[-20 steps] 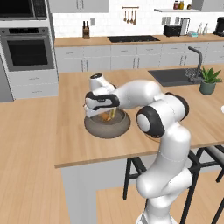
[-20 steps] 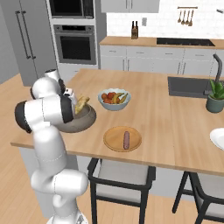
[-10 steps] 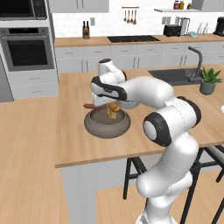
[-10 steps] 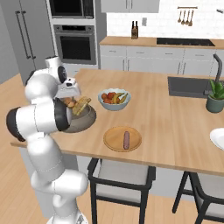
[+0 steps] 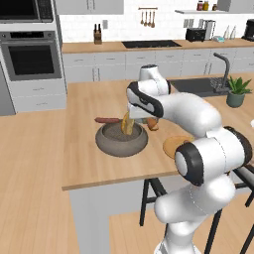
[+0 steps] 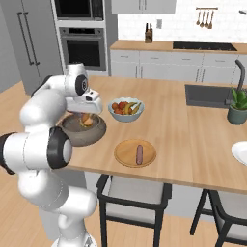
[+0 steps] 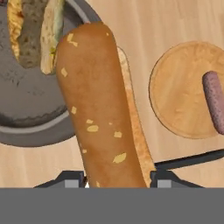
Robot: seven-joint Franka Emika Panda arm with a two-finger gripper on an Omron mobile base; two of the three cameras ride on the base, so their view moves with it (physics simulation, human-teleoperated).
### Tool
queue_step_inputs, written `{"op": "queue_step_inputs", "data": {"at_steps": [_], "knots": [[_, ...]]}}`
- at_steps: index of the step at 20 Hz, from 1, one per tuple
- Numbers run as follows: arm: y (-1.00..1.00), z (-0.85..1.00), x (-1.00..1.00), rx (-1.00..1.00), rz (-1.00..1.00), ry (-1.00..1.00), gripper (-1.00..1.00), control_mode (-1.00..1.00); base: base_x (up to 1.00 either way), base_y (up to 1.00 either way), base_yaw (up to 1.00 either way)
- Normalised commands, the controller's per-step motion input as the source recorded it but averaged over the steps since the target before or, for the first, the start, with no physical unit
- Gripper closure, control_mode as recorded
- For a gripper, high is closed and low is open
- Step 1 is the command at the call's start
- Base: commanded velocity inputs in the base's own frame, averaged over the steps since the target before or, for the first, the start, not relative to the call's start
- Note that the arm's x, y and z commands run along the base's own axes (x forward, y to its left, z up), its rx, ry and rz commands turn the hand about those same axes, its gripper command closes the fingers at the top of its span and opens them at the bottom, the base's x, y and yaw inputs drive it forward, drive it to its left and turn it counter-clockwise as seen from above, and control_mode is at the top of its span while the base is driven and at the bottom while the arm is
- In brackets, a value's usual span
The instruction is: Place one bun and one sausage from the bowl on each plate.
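Hand view runs a long bun [image 7: 103,109] up mid-frame, the jaws closed on its lower end, above the grey bowl [image 7: 26,113] at upper left; the wooden plate [image 7: 186,94] with a sausage [image 7: 214,103] sits right. Gripped by one end, it could swing or slip mid-carry. The fingertips show on either side of the bun's lower end.

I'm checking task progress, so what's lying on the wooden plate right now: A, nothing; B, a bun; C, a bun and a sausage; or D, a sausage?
D: a single sausage lies on the wooden plate, while the gripper holds the bun above the counter.
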Motion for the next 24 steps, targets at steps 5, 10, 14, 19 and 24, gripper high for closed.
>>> {"op": "queue_step_inputs", "data": {"at_steps": [5,10,14,19,24], "knots": [[-0.81,0.04,-0.27,0.08,-0.27,0.0,1.0,-1.0,0.0,0.0,0.0],[-0.64,-0.01,-0.19,0.07,-0.19,0.0,1.0,-1.0,0.0,0.0,0.0],[-0.55,-0.16,-0.13,0.03,-0.13,-0.02,1.0,-1.0,0.0,0.0,0.0],[-0.28,-0.39,-0.01,0.01,-0.05,-0.01,1.0,-1.0,0.0,0.0,0.0],[-0.14,-0.46,0.0,0.0,0.0,0.0,1.0,-1.0,0.0,0.0,0.0]]}}
